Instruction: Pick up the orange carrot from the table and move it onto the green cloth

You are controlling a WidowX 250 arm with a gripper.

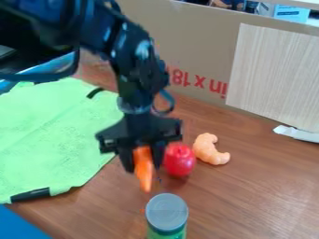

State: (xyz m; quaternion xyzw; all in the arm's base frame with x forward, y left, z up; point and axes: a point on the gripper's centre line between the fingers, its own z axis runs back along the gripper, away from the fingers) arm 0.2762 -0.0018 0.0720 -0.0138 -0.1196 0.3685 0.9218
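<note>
Nearest the camera, a can with a grey lid and a green side (167,214) stands upright on the brown tabletop (249,200), and a blue thing (17,225) shows at the near left corner. Just beyond the can, I have my fingers (126,161) partly open, only as wide as the orange carrot (144,170) clasped between them. The carrot hangs point down, toward the near side, its thick end up between my fingers; I judge that a grip there suits it, as the wide part gives me more to press on than the tapering tip. Whether the tip touches the tabletop I cannot tell. Seen from the camera, just to the right of my fingers is a red apple (179,160), so close that there looks to be little room on that side, and just beyond it lies a curved, pale orange toy shrimp (211,149). To the left, a green cloth (56,130) is spread fairly flat, with a black clip (30,195) at its near corner and a black strip (94,92) at its far edge, perhaps to hold it down. Farther right lies a white object (296,133). At the far side a cardboard wall (193,51), with a pale panel (274,74) against it, stands upright, likely to fence in the work area.
</note>
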